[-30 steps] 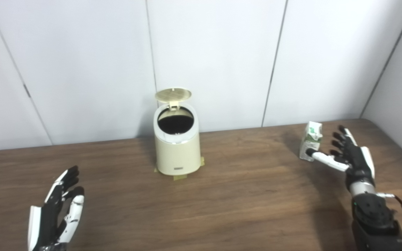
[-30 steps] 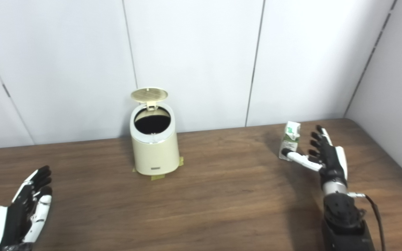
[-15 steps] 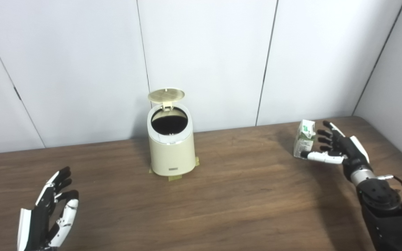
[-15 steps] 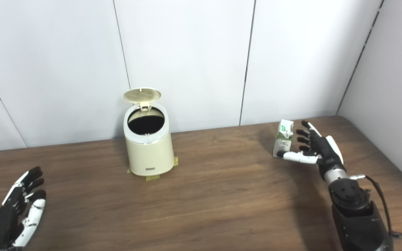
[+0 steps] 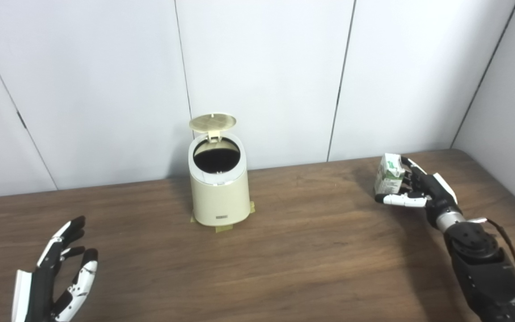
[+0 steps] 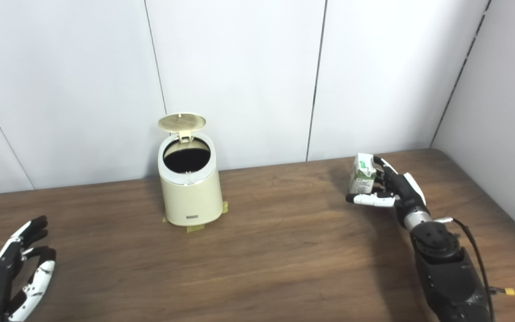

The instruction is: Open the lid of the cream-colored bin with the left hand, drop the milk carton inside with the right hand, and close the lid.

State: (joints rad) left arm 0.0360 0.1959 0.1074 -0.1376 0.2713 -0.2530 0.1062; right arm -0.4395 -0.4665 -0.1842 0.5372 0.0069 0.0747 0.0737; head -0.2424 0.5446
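One wooden worktop (image 5: 284,250). One cream bin (image 5: 219,192), upright at the back centre, its one lid (image 5: 212,122) raised on the rear hinge, mouth dark. One milk carton (image 5: 388,174), upright at the right. Right hand (image 5: 423,190): fingers behind the carton, thumb in front; firm grip cannot be told. Left hand (image 5: 58,277): near left, fingers spread, holding nothing.
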